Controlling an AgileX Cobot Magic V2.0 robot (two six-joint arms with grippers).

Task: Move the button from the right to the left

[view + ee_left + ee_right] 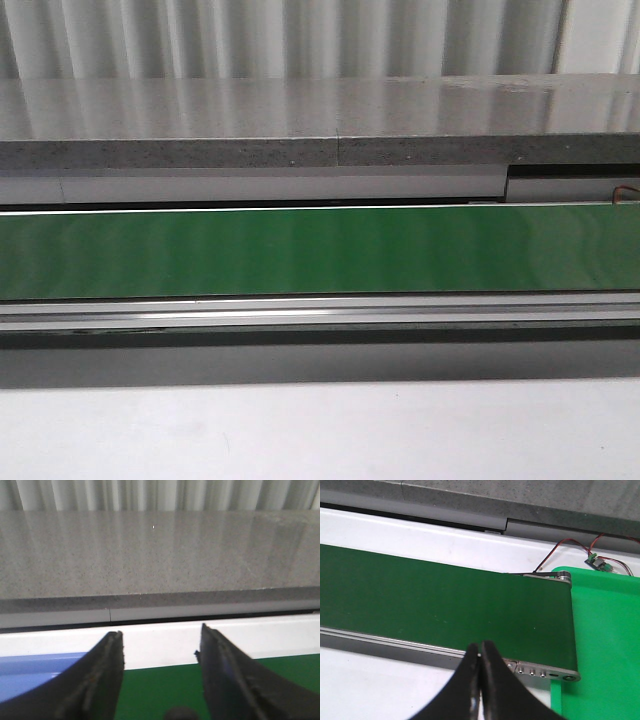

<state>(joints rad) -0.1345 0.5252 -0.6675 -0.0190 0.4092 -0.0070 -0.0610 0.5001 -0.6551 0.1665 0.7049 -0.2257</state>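
The button is out of view in every frame. The green belt [320, 250] runs bare across the front view; neither gripper shows there. In the left wrist view my left gripper [161, 637] is open and empty, its two black fingers [102, 680] spread over the belt [155, 690] near its far white rail. In the right wrist view my right gripper [480, 650] is shut with nothing between the fingers, hanging over the belt's near metal rail [395, 642], close to the belt's right end [565, 625].
A grey stone ledge [320, 120] runs behind the belt. A bright green tray [605, 645] lies past the belt's right end, with a small circuit board and red wires [597, 562] behind it. A blue surface [35, 672] shows at the left gripper's side. White tabletop [320, 430] lies in front.
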